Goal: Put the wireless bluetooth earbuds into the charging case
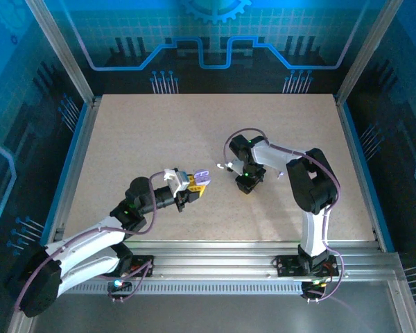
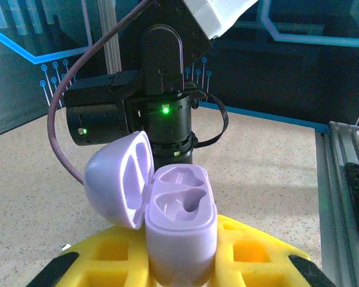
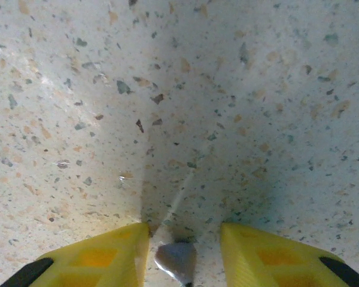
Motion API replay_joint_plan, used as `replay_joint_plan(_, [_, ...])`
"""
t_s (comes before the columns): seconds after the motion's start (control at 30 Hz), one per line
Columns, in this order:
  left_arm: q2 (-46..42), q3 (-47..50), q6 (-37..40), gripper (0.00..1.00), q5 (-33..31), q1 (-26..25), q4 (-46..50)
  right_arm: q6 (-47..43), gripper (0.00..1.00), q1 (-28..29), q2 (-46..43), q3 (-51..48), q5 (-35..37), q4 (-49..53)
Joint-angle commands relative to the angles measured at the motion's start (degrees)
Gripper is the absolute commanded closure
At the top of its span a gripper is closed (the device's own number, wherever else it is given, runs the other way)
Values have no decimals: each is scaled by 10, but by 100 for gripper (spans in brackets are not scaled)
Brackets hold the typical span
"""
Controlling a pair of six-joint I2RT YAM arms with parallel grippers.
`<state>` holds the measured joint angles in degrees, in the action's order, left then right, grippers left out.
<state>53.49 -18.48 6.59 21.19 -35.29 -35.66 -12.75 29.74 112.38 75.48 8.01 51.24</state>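
The lilac charging case (image 2: 182, 215) stands upright with my left gripper (image 2: 179, 266) shut on it. Its lid hangs open to the left and both sockets are empty. From above, the case (image 1: 202, 178) is held left of the table's middle. My right gripper (image 3: 184, 251) points straight down at the table with its yellow fingers (image 3: 107, 254) apart. One small earbud (image 3: 176, 260) lies on the table between them, close to the left finger and clear of the right one. From above, a tiny white earbud (image 1: 220, 166) lies just left of the right gripper (image 1: 246, 183).
The speckled tabletop (image 1: 159, 132) is fenced by metal rails and blue panels. The right arm's black wrist (image 2: 164, 110) with its green light hangs just behind the open case. The two grippers are a short distance apart.
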Motion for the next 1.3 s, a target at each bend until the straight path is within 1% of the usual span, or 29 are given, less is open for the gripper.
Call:
replay_joint_plan(0.0, [-11, -5, 14, 88, -7, 1, 4, 1, 63, 5, 18, -5, 18, 21])
replay_joint_plan(0.1, [-11, -5, 14, 88, -7, 1, 3, 3, 66, 5, 16, -6, 23, 24])
replay_joint_plan(0.2, [-12, -5, 14, 88, -7, 1, 4, 4, 66, 6, 16, -6, 26, 26])
replay_joint_plan(0.4, [-14, -5, 15, 88, -8, 1, 5, 8, 73, 5, 15, -5, 29, 34])
replay_joint_plan(0.57, [-14, -3, 15, 88, -9, 1, 5, 12, 77, 6, 4, -9, 33, 35])
replay_joint_plan(0.87, [-7, -3, 15, 88, -10, 1, 3, 21, 77, 4, -41, -21, 26, 27])
replay_joint_plan(1.0, [-7, -4, 17, 88, -10, 1, 4, 22, 70, 0, -48, -23, 22, 30])
replay_joint_plan(1.1, [-7, -4, 18, 89, -11, 0, 3, 22, 74, -2, -51, -27, 24, 31])
replay_joint_plan(1.17, [-7, -4, 17, 89, -10, 0, 3, 24, 74, -3, -54, -30, 26, 28])
replay_joint_plan(1.27, [-4, -4, 17, 89, -10, 0, 3, 24, 69, -4, -56, -33, 28, 29])
